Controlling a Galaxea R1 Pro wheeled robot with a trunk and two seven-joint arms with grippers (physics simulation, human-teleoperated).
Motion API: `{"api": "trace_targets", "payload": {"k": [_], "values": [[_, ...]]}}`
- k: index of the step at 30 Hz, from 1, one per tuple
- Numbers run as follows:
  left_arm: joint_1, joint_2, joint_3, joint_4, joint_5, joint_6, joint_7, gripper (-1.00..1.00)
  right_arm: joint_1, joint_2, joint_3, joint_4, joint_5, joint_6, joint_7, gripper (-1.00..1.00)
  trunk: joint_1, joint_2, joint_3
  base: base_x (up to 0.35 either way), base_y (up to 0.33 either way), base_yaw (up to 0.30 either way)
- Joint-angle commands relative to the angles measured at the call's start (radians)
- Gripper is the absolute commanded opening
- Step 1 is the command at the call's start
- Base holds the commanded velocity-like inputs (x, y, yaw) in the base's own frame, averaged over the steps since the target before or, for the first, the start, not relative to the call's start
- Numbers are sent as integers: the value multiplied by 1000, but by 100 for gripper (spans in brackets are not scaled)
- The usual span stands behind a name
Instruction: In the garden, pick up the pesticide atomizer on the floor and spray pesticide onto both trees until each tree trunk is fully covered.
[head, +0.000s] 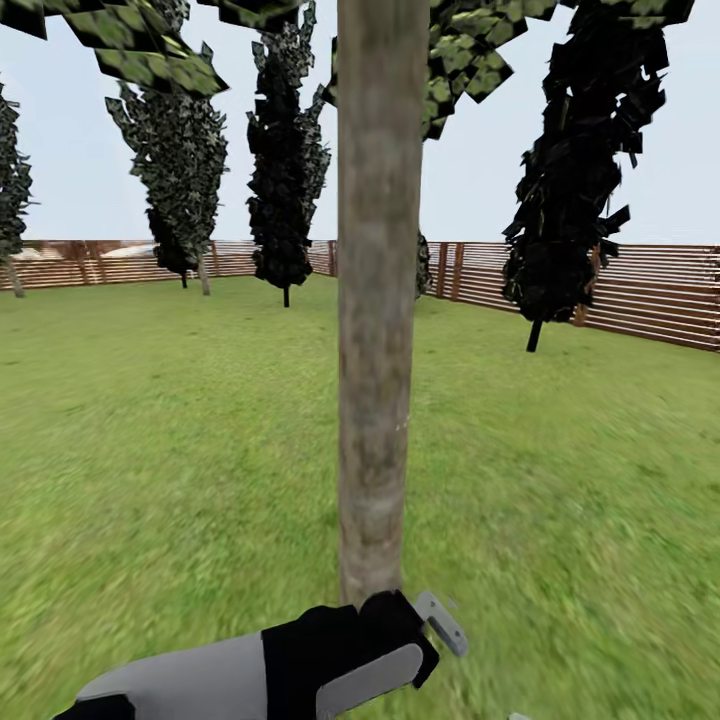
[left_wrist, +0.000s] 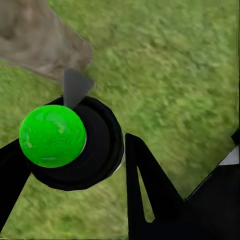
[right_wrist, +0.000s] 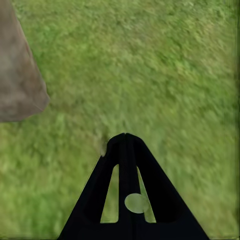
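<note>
Tree trunk (head: 377, 300): mottled grey-brown column, upright, standing at the middle of the head view, rising past the top edge into flat green leaves (head: 150, 50). Its foot met the grass lawn (head: 150, 450) just beyond the left arm. The left wrist view took in a patch of the same trunk (left_wrist: 40, 40) beside the atomizer; the right wrist view caught its base (right_wrist: 17, 75) at one edge, with grass all around.

Pesticide atomizer (left_wrist: 70, 142): held in the left gripper (left_wrist: 75, 165), seen from above in the left wrist view as a bright green ball on a black round collar, a grey pointed nozzle aimed towards the trunk. The black fingers (left_wrist: 145, 185) stood on either side of the collar, clamped against it. The head view gave only a grey tip (head: 440, 622) jutting past the black wrist (head: 345, 650), close to the trunk's foot.

Right gripper (right_wrist: 126, 145): fingers pressed together into one black wedge, nothing between them, above bare grass.

Background, head view: dark narrow cypress-like trees (head: 285, 160), brown slat fence (head: 640, 295) ringing the lawn, pale sky.
</note>
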Motion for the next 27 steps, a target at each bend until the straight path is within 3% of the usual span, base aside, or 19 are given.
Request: {"api": "trace_targets", "payload": {"k": [1, 5, 11, 13, 17, 19, 27], "values": [[-3, 0, -2, 19, 6, -1, -12, -100, -1, 0, 1, 0, -8, -6, 0, -100, 0, -2, -2, -257, 227, -217], [-37, 1, -5, 99, 0, -51, -139, -100, -1, 0, 1, 0, -8, -6, 0, -100, 0, -2, -2, -168, 190, -217], [-158, 2, -3, 201, 3, -81, -300, -100, -1, 0, 2, 0, -8, -6, 0, -100, 0, -2, -2, -11, 263, -213], [-215, 1, 3, 276, 11, -81, -345, -100, -1, 0, 2, 0, -8, -6, 0, -100, 0, -2, -2, 100, 304, -163], [-291, -1, 18, 475, 24, -102, -398, -100, -1, 0, 3, 0, -8, -7, 0, -100, 0, -2, -2, 55, 133, -59], [-302, 0, 20, 518, 25, -124, -417, -100, -1, 0, 3, 0, -8, -6, 0, -100, 0, -2, -2, 18, 43, -19], [-344, 9, 24, 552, 23, -154, -441, -100, -1, 0, 4, -1, -8, -7, 0, -100, 0, -2, -2, 3, 8, -4]]}}
